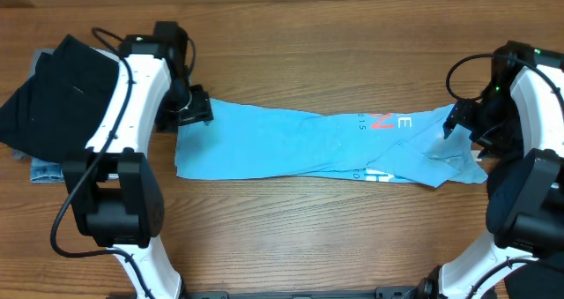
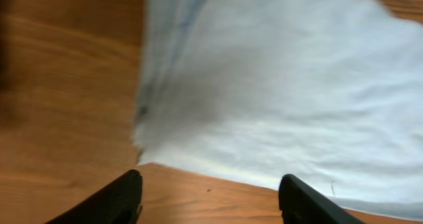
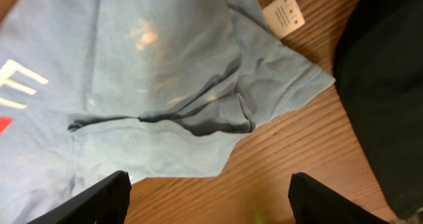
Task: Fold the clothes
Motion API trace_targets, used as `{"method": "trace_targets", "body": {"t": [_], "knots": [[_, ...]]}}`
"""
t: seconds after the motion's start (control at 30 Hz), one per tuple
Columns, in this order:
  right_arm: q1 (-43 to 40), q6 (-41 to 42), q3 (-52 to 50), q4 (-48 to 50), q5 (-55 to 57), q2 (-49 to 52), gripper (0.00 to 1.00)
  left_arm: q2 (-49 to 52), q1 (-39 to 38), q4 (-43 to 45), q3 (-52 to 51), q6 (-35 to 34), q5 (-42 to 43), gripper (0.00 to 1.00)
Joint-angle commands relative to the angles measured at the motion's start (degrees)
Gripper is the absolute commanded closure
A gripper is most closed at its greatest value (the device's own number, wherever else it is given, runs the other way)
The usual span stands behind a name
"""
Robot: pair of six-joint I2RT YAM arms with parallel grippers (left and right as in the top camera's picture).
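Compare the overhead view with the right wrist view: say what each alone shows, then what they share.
Overhead only: the whole shirt lying as a long strip, the left hand at its left end, both arms, and dark clothes piled at the far left. Right wrist only: close detail of a sleeve hem and the white tag beside it. Both: the shirt, its lettering, the wooden table, and the open right hand at the shirt's right end.
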Motion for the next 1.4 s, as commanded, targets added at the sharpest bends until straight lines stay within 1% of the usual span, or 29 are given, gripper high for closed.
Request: {"method": "trace_targets", "body": {"t": [0.0, 0.03, 0.07, 0.1, 0.13, 0.17, 0.23, 0.27, 0.33, 0.43, 0.57, 0.67, 0.7, 0.77, 0.8, 0.83, 0.93, 0.97, 1.03, 1.1, 1.17, 1.37], "knots": [[-0.2, -1.7, 1.4, -0.9, 0.5, -1.2, 0.20, -1.2, -2.9, 3.3, -3.1, 2.4, 2.3, 0.38], [-0.2, -1.7, 1.4, -1.1, 0.5, -1.2, 0.20, -1.2, -3.6, 4.9, -4.6, 2.4, 2.3, 0.41], [-0.2, -1.7, 1.4, -1.4, 0.1, -1.2, 0.24, -1.2, -4.3, 7.1, -6.6, 2.4, 2.3, 0.45], [-0.2, -2.2, 1.4, -1.5, -0.6, -1.2, 0.34, -1.2, -4.7, 8.5, -8.2, 2.5, 2.3, 0.49], [-0.2, -3.3, 1.4, -1.6, -2.0, -1.2, 0.46, -1.2, -5.1, 10.0, -9.6, 2.5, 2.3, 0.56], [0.0, -4.9, 1.4, -1.7, -4.1, -1.2, 0.68, -1.2, -5.4, 11.6, -11.5, 2.4, 2.3, 0.64], [0.0, -6.7, 1.4, -2.1, -6.8, -1.2, 0.91, -1.2, -5.7, 13.6, -14.0, 2.4, 2.3, 0.75], [0.0, -6.7, 1.4, -2.6, -7.0, -1.2, 0.96, -1.2, -5.7, 14.4, -15.1, 2.4, 2.3, 0.78], [0.0, -6.6, 1.3, -4.3, -7.0, -1.2, 0.96, -1.2, -5.6, 15.3, -16.6, 2.4, 2.3, 0.83], [-0.2, -6.4, 1.1, -5.9, -7.0, -1.2, 0.96, -1.2, -5.6, 16.6, -18.4, 2.4, 2.3, 0.84], [-0.3, -4.9, -0.6, -5.2, -7.0, -1.2, 0.96, -1.2, -5.6, 18.7, -19.8, 2.5, 2.3, 0.81], [-0.3, -2.9, -2.2, -2.3, -7.5, -1.2, 0.96, -1.2, -5.6, 19.0, -20.0, 2.6, 2.3, 0.78], [-0.3, -3.0, -2.4, -1.3, -8.3, -1.2, 0.93, -1.2, -5.6, 19.1, -20.0, 2.7, 2.3, 0.72], [0.1, -4.2, -2.4, -0.2, -11.1, -1.2, 0.91, -1.2, -5.6, 19.2, -20.0, 2.6, 2.3, 0.48], [0.6, -7.4, -2.4, 0.2, -13.8, -1.2, 0.90, -1.2, -5.6, 19.2, -20.0, 2.6, 2.3, 0.30], [1.2, -9.7, -2.4, 0.4, -15.0, -1.2, 0.86, -1.2, -5.6, 19.3, -20.0, 2.6, 2.3, 0.22], [3.2, -12.7, -2.4, 2.4, -13.1, -1.2, 0.71, -1.2, -5.6, 19.4, -20.0, 2.6, 2.3, 0.10], [3.9, -12.7, -2.4, 3.6, -11.2, -1.2, 0.68, -1.2, -5.6, 19.5, -20.0, 2.6, 2.3, 0.00], [5.1, -14.3, -2.4, 7.0, -7.9, -1.2, 0.63, -1.2, -5.6, 19.7, -20.0, 2.6, 2.3, 0.00], [6.0, -20.5, -2.4, 9.3, -8.0, -1.2, 0.60, -1.2, -5.6, 19.7, -20.0, 2.6, 2.3, 0.00], [6.6, -26.1, -2.4, 10.8, -8.1, -1.2, 0.60, -1.2, -5.6, 19.7, -20.0, 2.6, 2.3, 0.00], [6.8, -36.5, -2.4, 13.7, -12.5, -0.9, 0.62, -1.2, -5.6, 19.7, -20.0, 2.6, 2.3, 0.00]]}}
